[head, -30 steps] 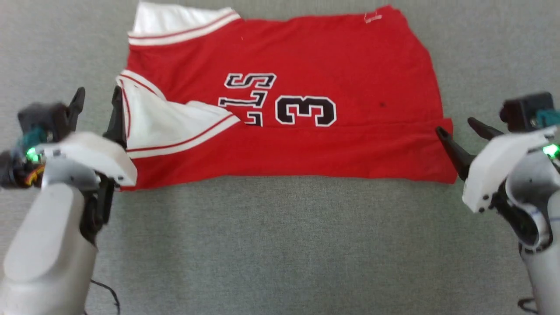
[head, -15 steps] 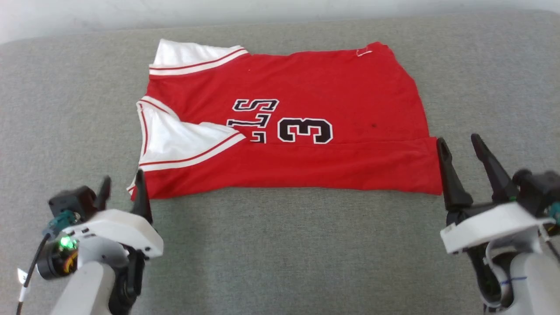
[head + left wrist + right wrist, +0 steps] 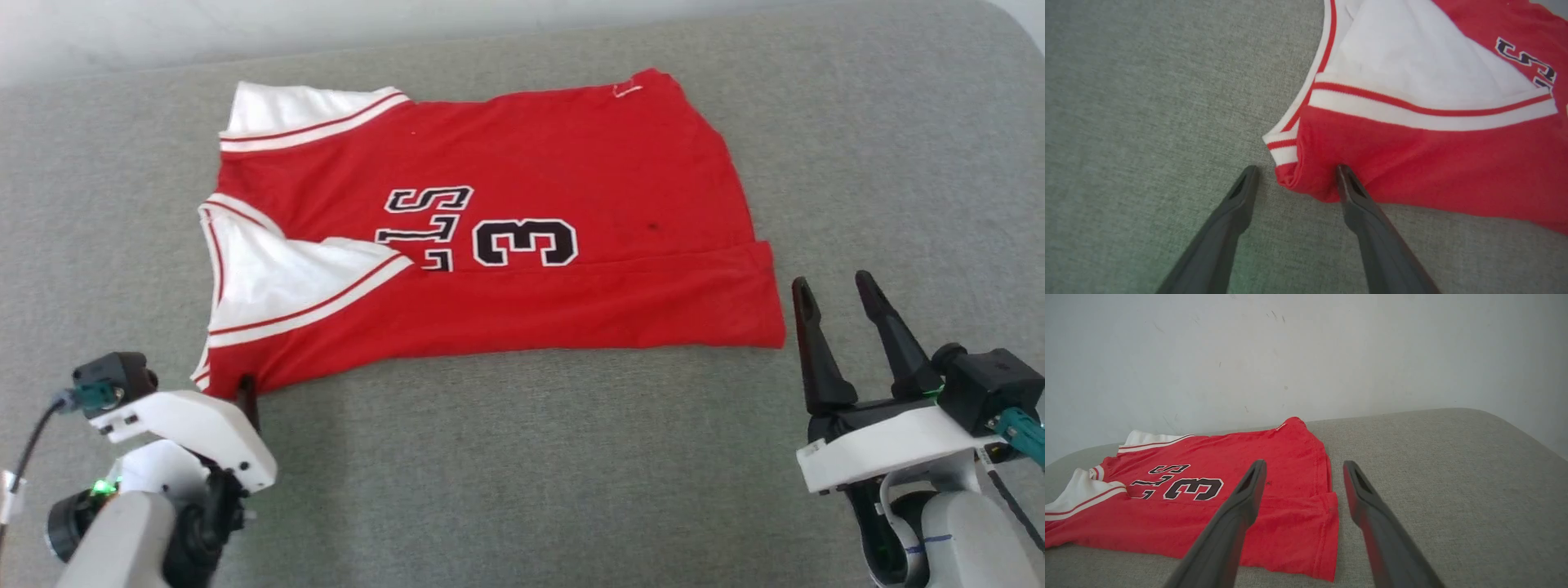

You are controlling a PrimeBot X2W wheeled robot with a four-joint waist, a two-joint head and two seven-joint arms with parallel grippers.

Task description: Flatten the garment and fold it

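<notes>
One red basketball jersey (image 3: pixel 522 155) lay spread on the grey cushioned surface (image 3: pixel 522 457), its near long edge folded up over itself and cutting off part of the black lettering beside the 3. A white sleeve (image 3: pixel 277 282) was tucked across its left end. The left hand (image 3: pixel 1296 170) was open, straddling the jersey's near-left corner with one fingertip (image 3: pixel 1345 175) against the red fold, nothing pinched. The right hand (image 3: pixel 833 282) was open and empty, just beside the near-right corner, not touching. A pale wall (image 3: pixel 1306 355) stood behind.
</notes>
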